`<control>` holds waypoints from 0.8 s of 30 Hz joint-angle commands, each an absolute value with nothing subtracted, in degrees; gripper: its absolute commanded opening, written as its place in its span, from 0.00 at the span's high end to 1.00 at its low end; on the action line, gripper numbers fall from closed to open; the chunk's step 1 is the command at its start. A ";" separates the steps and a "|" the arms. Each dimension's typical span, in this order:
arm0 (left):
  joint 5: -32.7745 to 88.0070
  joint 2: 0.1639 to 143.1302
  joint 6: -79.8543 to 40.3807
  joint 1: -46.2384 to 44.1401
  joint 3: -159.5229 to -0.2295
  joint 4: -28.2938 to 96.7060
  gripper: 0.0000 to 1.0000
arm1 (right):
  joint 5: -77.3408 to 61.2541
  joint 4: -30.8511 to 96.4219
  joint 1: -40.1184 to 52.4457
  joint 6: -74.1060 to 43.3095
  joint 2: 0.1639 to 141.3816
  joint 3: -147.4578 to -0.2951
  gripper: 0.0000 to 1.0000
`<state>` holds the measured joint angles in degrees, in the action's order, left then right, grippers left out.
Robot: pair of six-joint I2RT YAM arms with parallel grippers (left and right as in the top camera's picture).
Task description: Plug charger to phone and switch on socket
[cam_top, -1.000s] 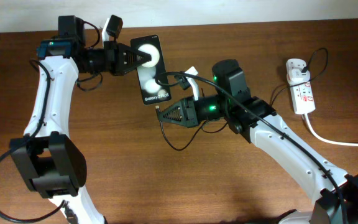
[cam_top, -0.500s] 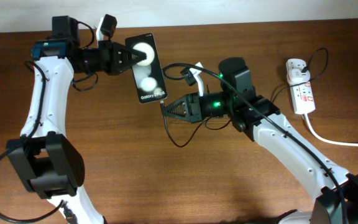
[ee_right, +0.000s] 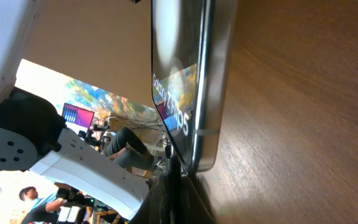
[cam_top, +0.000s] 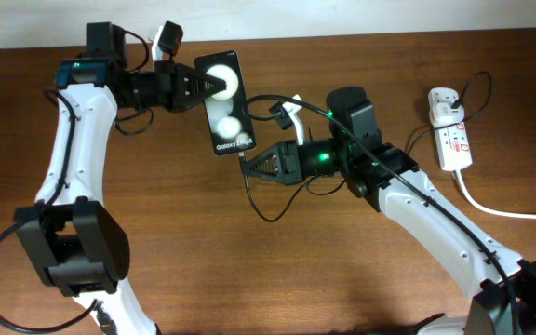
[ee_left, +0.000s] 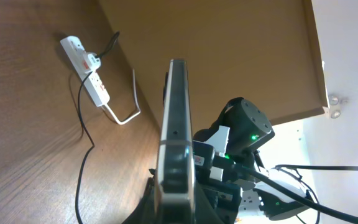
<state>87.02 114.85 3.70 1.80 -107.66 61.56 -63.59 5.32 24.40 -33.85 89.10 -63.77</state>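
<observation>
Brown wood table (cam_top: 203, 279), with two white-and-black arms rising from its near edge.

1. Right gripper (cam_top: 248, 166): reaches leftward at mid-table. Its jaws are pinched together on the plug tip of the charger (cam_top: 250, 194), a thin black cable. The tip sits at the lower short edge of the phone (cam_top: 223, 113); whether it is seated in the port cannot be told. From the tip the cable drops in a slack loop onto the table beneath the gripper. Another run passes under the right arm toward the far right.

2. Phone: black and slim, with two white round shapes and white lettering facing up. It is held off the table and tilted, lower end toward the right gripper.

3. Left gripper (cam_top: 205, 86): just left of the phone, clamped tight on its upper left edge. The left wrist view shows the phone edge-on between the fingers.

4. Socket (cam_top: 453, 141): white strip with red markings, lying flat at the far right, well apart from both grippers. A white adapter (cam_top: 444, 102) is plugged in at its far end, with the black cable leaving it. A thick white cord (cam_top: 496, 209) leaves the near end and runs off the right edge. The switch position is too small to tell.
</observation>
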 commanded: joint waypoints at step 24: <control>90.11 113.45 4.60 1.54 -107.61 59.55 1.00 | -65.63 4.43 25.15 -33.50 90.50 -63.53 0.96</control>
